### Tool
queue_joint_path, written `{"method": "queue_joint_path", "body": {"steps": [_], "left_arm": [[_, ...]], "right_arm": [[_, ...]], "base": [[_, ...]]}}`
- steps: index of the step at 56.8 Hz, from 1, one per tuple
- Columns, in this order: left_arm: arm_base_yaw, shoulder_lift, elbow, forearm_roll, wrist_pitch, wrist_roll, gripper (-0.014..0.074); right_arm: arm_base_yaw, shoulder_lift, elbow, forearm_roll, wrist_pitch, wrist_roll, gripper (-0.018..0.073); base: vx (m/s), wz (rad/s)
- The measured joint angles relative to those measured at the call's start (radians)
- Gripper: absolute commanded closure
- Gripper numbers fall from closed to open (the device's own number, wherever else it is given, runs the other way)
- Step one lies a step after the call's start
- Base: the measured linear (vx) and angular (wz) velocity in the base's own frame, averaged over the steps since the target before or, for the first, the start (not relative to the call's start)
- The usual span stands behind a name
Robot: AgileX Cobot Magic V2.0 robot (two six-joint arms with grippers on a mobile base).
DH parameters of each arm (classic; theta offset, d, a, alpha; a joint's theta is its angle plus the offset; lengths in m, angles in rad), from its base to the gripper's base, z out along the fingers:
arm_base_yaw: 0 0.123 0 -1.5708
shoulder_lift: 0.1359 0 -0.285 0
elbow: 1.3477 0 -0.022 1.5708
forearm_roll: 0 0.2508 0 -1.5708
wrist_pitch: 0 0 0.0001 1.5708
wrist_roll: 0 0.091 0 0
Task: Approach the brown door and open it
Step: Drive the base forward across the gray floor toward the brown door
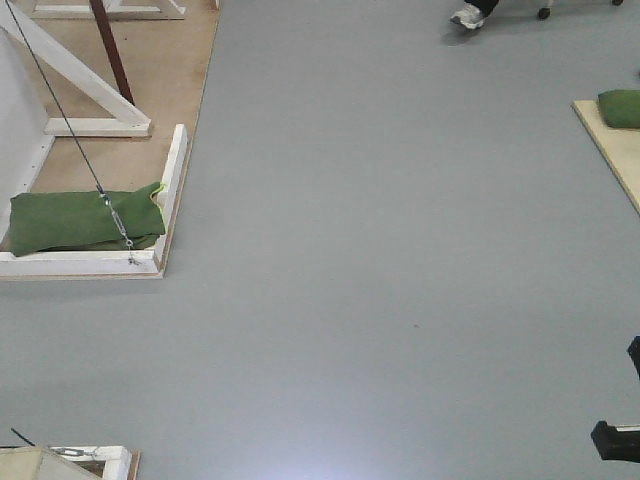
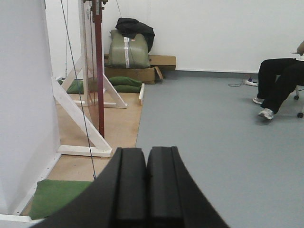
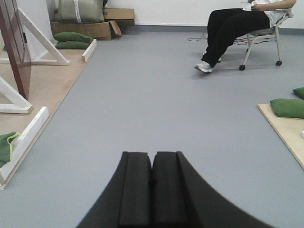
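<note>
Looking across the wide grey floor [image 1: 400, 250] that spreads out to the right of the brown door [image 3: 13, 42], I find the door well apart from me, ahead and off to my left. It stands upright on a pale wooden platform [image 1: 150, 70] edged with white boards. The door is a dark reddish brown, tall and thin. From my left wrist I see it nearly edge-on, and from my right wrist I see a slanted strip of its face. White struts [image 2: 78, 114] lean up on both sides of the door, and a thin cable [image 1: 60, 110] slants down in front of it. I cannot tell whether the door is ajar.

Far to the right of the door, a person [image 3: 232, 28] in black trousers sits on a chair. Nearer to me than the door, a green bag [image 1: 80, 220] lies in the corner of the platform.

My left gripper [image 2: 147, 190] is held level, pointing along the platform's edge just right of the door, with its black pads pressed together on nothing. My right gripper [image 3: 152, 190] is also level, aimed over the bare floor further right of the door, with its pads likewise closed and empty.
</note>
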Motion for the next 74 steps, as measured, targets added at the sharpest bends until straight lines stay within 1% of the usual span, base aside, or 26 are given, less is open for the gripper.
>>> {"method": "queue_joint_path", "body": {"steps": [52,74], "left_arm": [[0.0,0.0,0.0,0.0,0.0,0.0,0.06],[0.0,0.0,0.0,0.0,0.0,0.0,0.06]], "right_arm": [[0.0,0.0,0.0,0.0,0.0,0.0,0.0559],[0.0,0.0,0.0,0.0,0.0,0.0,0.0559]], "base": [[0.0,0.0],[0.09,0.0]]}}
